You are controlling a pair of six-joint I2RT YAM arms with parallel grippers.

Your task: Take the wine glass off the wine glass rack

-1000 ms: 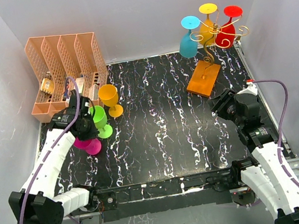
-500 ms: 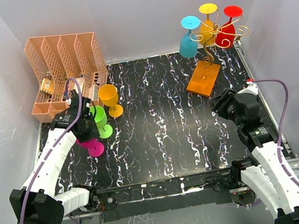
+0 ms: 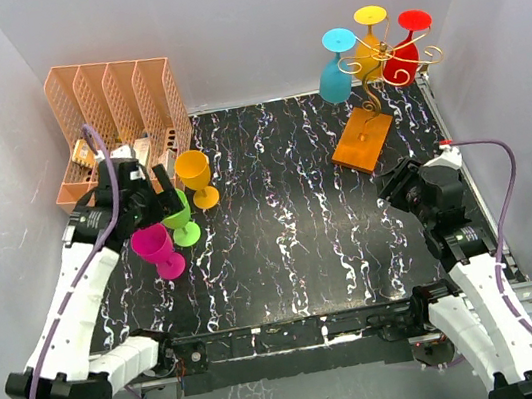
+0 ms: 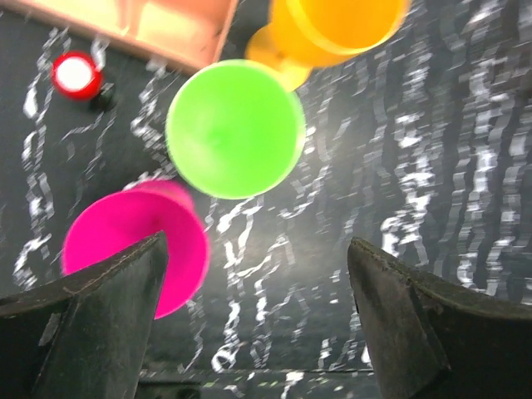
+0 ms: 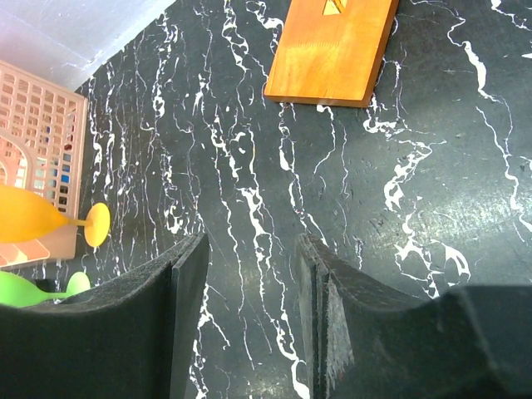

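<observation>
The wine glass rack [image 3: 379,68], gold wire on an orange-brown base [image 3: 362,140], stands at the back right. A blue [image 3: 334,69], a yellow [image 3: 369,33] and a red wine glass [image 3: 402,48] hang on it upside down. At the left, a pink wine glass [image 3: 157,249] stands upright on the table beside a green [image 3: 180,219] and an orange one [image 3: 195,176]. My left gripper [image 3: 153,205] hovers open above them; in the left wrist view the pink glass [image 4: 125,241] lies partly behind the left finger [image 4: 100,316], free of the jaws. My right gripper [image 3: 397,185] is open and empty, near the base [image 5: 332,50].
A peach file organizer [image 3: 117,122] stands at the back left, close behind the orange glass. A small red-and-white round object [image 4: 75,73] lies by its front edge. White walls enclose the black marbled table [image 3: 291,226] on three sides.
My left gripper has opened and let go of the pink glass, which now stands on the table. The left arm has lifted and moved a little toward the back of the table. The right arm has not moved.
</observation>
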